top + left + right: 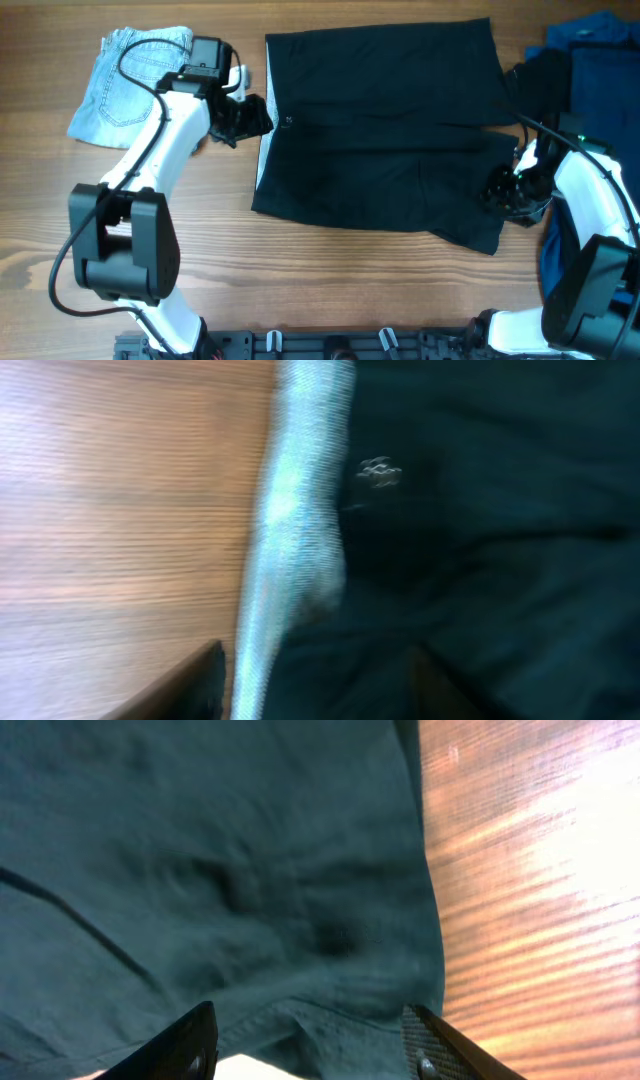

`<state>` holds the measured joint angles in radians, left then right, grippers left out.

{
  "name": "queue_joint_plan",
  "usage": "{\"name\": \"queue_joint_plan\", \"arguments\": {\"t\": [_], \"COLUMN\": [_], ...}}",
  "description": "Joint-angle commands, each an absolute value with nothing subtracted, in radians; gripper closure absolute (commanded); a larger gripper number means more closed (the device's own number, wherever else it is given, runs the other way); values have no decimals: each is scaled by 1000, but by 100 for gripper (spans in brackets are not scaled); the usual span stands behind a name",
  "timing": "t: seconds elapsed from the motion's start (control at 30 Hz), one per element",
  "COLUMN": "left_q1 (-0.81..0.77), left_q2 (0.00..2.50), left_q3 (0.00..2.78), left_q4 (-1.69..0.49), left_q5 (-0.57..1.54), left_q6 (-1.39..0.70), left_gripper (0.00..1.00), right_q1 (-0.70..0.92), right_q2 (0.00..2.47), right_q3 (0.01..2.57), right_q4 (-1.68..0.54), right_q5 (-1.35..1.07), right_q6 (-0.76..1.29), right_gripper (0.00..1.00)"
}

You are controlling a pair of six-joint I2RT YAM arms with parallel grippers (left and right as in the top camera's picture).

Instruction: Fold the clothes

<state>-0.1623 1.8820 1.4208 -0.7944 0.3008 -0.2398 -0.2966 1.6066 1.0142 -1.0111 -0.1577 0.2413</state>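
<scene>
A pair of black shorts (385, 130) lies spread flat in the middle of the table. My left gripper (246, 116) is open at the shorts' left waistband edge; in the left wrist view its fingers (315, 685) straddle the pale waistband lining (290, 530) and dark cloth (480, 540). My right gripper (510, 190) is open at the shorts' right hem; in the right wrist view its fingers (310, 1045) stand either side of the dark fabric's edge (220, 870), above the cloth.
Folded light-blue denim (130, 85) lies at the far left. A pile of dark blue clothes (590, 70) sits at the far right edge. Bare wooden table (330, 280) shows in front of the shorts.
</scene>
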Motion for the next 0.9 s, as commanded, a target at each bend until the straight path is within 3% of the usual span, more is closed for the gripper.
{"name": "queue_joint_plan", "arguments": {"t": [0.0,0.13,0.3,0.7,0.77,0.83,0.87], "left_q1": [-238,-296,-268,-233,-231,-229,-224], "left_q2": [1900,1945,2009,2083,2083,2083,2083], "left_q3": [1412,1412,1412,1412,1412,1412,1412], "left_q4": [-658,-642,-636,-713,-716,-717,-715], "left_q5": [384,182,159,438,438,437,437], "left_q6": [-186,-186,-190,-190,-190,-190,-190], "left_gripper": [71,70,62,60,64,82,87], "right_q1": [-302,-302,-302,-302,-302,-302,-302], "right_q2": [1612,1612,1612,1612,1612,1612,1612], "right_q3": [1153,1187,1187,1187,1187,1187,1187], "right_q4": [-1016,-1011,-1008,-1006,-1005,-1006,-1006], "right_q5": [-189,-180,-173,-174,-174,-174,-174], "right_q6": [212,208,183,184,186,186,186], "right_gripper": [37,35,33,32,32,32,32]}}
